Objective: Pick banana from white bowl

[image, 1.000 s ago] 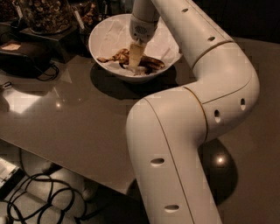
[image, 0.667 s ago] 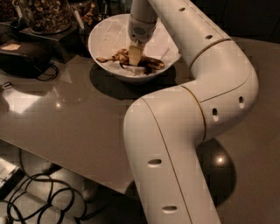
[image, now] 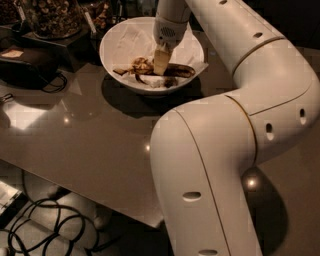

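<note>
The white bowl (image: 111,39) stands at the far middle of the dark glossy table, lined with crumpled white paper. The banana (image: 176,70), a limp brown-yellow peel with dark blotches, lies across the bowl's bottom, its splayed strips to the left. My gripper (image: 160,62) reaches straight down into the bowl from above, and its pale yellow tip rests on the middle of the banana. The gripper's body hides part of the peel behind it. My large white arm fills the right half of the view.
Glass jars of brown snacks (image: 50,15) stand on a dark stand at the back left, close to the bowl. A black device with a cable (image: 24,66) lies on the left. The table's front edge (image: 75,187) runs diagonally, with cables on the floor (image: 45,227) below.
The gripper stays down in the bowl on the banana, nearly unmoved. The arm's lower segment has shifted slightly right.
</note>
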You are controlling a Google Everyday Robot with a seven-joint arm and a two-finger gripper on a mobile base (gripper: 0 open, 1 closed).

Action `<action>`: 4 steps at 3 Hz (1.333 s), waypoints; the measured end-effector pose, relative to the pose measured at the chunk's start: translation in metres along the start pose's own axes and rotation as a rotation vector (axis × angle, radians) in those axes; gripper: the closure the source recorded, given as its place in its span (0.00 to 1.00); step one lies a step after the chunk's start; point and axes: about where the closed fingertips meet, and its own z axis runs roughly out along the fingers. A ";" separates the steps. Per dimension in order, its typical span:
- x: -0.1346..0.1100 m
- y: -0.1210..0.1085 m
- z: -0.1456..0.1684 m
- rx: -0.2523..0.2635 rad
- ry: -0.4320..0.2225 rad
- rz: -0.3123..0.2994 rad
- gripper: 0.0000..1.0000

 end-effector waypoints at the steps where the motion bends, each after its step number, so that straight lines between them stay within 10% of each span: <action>1: 0.017 0.012 -0.041 0.046 -0.038 0.011 1.00; 4: 0.008 0.044 -0.088 0.135 -0.079 -0.034 1.00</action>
